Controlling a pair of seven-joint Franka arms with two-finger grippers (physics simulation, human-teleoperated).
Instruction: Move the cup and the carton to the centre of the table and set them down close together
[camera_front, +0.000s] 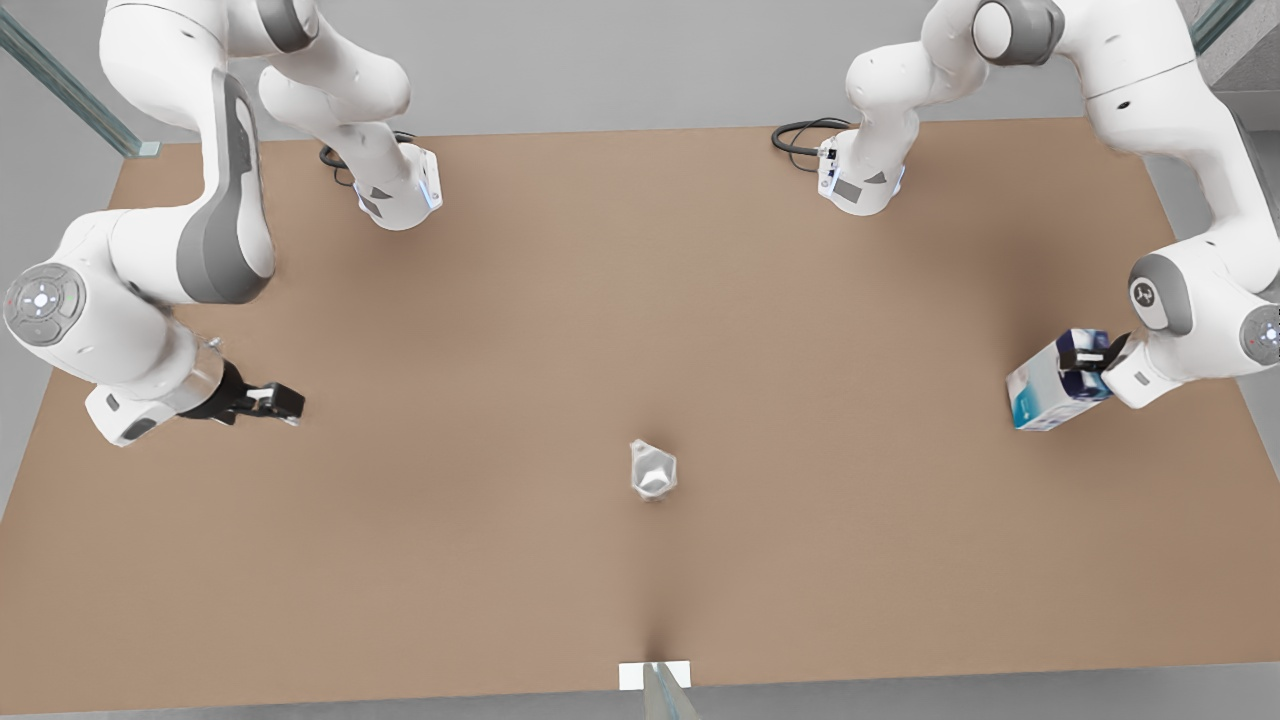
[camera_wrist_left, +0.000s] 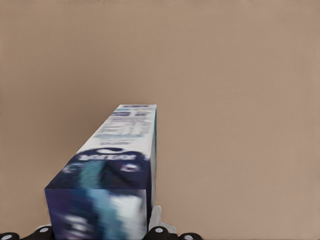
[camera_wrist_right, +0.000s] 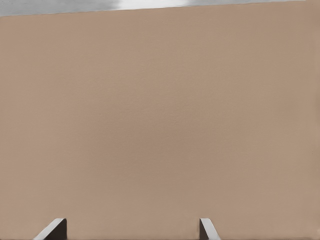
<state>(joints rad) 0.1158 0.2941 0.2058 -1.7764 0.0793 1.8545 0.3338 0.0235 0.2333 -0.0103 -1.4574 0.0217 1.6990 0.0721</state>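
Note:
The cup (camera_front: 653, 470), pale grey and faceted, stands alone on the table (camera_front: 640, 300), a little toward the near edge from its middle. The carton (camera_front: 1055, 385) is white with teal print and a navy top. It is tilted near the front view's right edge, with my left gripper (camera_front: 1088, 362) shut on its navy end. In the left wrist view the carton (camera_wrist_left: 115, 165) stretches away from the camera over bare table. My right gripper (camera_front: 285, 402) hangs open and holds nothing at the front view's left, far from the cup; its fingers (camera_wrist_right: 52, 231) stand wide apart over bare tabletop.
Both arm bases (camera_front: 400, 195) (camera_front: 860, 180) sit at the far edge with black cables beside them. A white tag (camera_front: 655, 676) marks the middle of the near edge. Open tabletop lies between the cup and the carton.

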